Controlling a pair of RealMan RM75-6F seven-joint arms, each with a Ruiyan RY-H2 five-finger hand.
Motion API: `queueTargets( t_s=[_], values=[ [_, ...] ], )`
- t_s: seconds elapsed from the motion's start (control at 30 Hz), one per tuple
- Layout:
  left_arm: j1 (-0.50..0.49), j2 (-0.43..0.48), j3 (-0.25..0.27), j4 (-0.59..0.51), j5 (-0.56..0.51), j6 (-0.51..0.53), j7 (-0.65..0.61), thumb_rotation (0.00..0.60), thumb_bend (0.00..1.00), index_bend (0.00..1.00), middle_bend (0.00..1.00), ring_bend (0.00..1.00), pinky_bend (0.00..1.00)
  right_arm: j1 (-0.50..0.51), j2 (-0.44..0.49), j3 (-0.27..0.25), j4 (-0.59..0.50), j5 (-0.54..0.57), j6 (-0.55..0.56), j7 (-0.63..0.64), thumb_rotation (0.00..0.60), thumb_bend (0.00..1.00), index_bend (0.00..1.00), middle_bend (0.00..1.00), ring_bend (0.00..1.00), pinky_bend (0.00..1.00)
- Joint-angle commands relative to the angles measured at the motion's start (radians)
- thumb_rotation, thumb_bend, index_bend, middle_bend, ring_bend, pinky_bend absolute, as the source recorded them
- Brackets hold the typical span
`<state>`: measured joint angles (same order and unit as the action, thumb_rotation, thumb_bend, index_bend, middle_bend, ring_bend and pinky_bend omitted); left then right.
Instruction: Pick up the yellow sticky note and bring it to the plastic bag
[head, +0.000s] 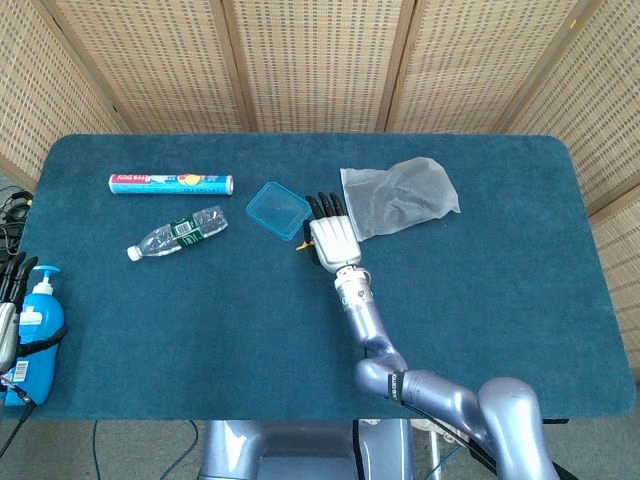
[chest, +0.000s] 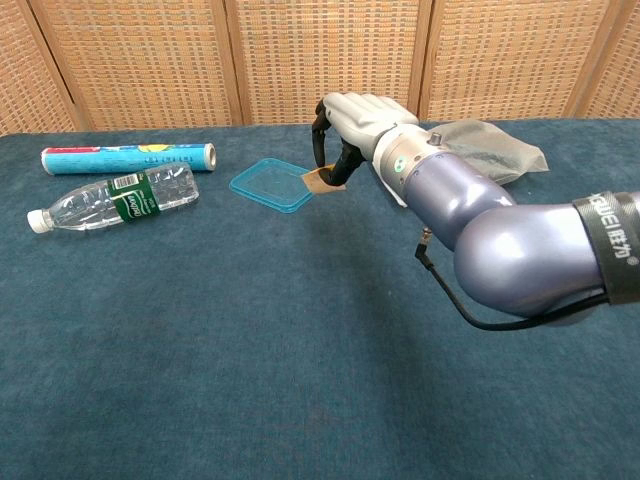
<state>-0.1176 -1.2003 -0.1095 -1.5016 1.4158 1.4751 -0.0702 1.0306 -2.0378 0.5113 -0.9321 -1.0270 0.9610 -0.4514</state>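
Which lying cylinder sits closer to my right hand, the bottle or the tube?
The clear water bottle with the green label; the printed tube lies farther from the right hand.
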Motion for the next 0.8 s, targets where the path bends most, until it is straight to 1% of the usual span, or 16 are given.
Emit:
queueTargets(
  t_s=[0.03, 0.13, 0.27, 0.3, 0.4, 0.47, 0.5, 0.57, 0.6, 0.7, 0.8],
  values=[
    [0.0, 0.001, 0.001, -0.002, 0.003, 0.002, -0.001, 0.6, 0.18, 0.0, 0.0, 0.0, 0.0, -0.015, 0.03, 0.002, -0.055, 0.011, 0.02, -0.006, 0.6, 0.55, 0.71, 0.18, 0.0, 0.0],
    [0.001, 0.002, 0.003, -0.005, 0.009, 0.007, 0.0, 0.6, 0.17, 0.0, 0.0, 0.0, 0.0, -0.046, 0.065, -0.004, -0.123, 0.024, 0.038, -0.004, 0.6, 0.55, 0.7, 0.18, 0.0, 0.0],
    [0.004, 0.003, 0.007, -0.011, 0.022, 0.017, 0.003, 0.6, 0.17, 0.0, 0.0, 0.0, 0.0, -0.12, 0.134, -0.014, -0.248, 0.038, 0.074, 0.039, 0.6, 0.55, 0.7, 0.17, 0.0, 0.0],
    [0.005, 0.003, 0.008, -0.013, 0.026, 0.02, 0.005, 0.6, 0.17, 0.0, 0.0, 0.0, 0.0, -0.149, 0.165, -0.022, -0.295, 0.038, 0.089, 0.053, 0.6, 0.55, 0.7, 0.17, 0.0, 0.0],
    [0.007, 0.002, 0.013, -0.016, 0.037, 0.028, 0.014, 0.6, 0.18, 0.0, 0.0, 0.0, 0.0, -0.214, 0.23, -0.051, -0.379, 0.008, 0.156, 0.061, 0.6, 0.55, 0.7, 0.17, 0.0, 0.0],
    [0.007, -0.002, 0.019, -0.021, 0.053, 0.037, 0.027, 0.6, 0.17, 0.0, 0.0, 0.0, 0.0, -0.301, 0.291, -0.062, -0.5, -0.006, 0.229, 0.135, 0.6, 0.55, 0.71, 0.17, 0.0, 0.0],
    [0.008, -0.005, 0.024, -0.022, 0.065, 0.044, 0.038, 0.6, 0.17, 0.0, 0.0, 0.0, 0.0, -0.364, 0.327, -0.068, -0.593, -0.003, 0.265, 0.203, 0.6, 0.55, 0.71, 0.17, 0.0, 0.0],
    [0.009, -0.011, 0.027, -0.021, 0.073, 0.049, 0.052, 0.6, 0.17, 0.0, 0.0, 0.0, 0.0, -0.429, 0.391, -0.1, -0.7, -0.013, 0.272, 0.268, 0.6, 0.56, 0.72, 0.17, 0.0, 0.0],
    [0.008, -0.014, 0.029, -0.02, 0.076, 0.05, 0.058, 0.6, 0.18, 0.0, 0.0, 0.0, 0.0, -0.454, 0.418, -0.114, -0.738, -0.016, 0.27, 0.293, 0.6, 0.56, 0.72, 0.17, 0.0, 0.0],
    [0.009, -0.02, 0.032, -0.019, 0.081, 0.053, 0.069, 0.6, 0.17, 0.0, 0.0, 0.0, 0.0, -0.502, 0.471, -0.146, -0.801, -0.037, 0.274, 0.347, 0.6, 0.56, 0.71, 0.17, 0.0, 0.0],
    [0.011, -0.024, 0.034, -0.02, 0.089, 0.062, 0.081, 0.6, 0.18, 0.0, 0.0, 0.0, 0.0, -0.548, 0.516, -0.185, -0.847, -0.079, 0.285, 0.401, 0.6, 0.56, 0.71, 0.17, 0.0, 0.0]
  ],
)
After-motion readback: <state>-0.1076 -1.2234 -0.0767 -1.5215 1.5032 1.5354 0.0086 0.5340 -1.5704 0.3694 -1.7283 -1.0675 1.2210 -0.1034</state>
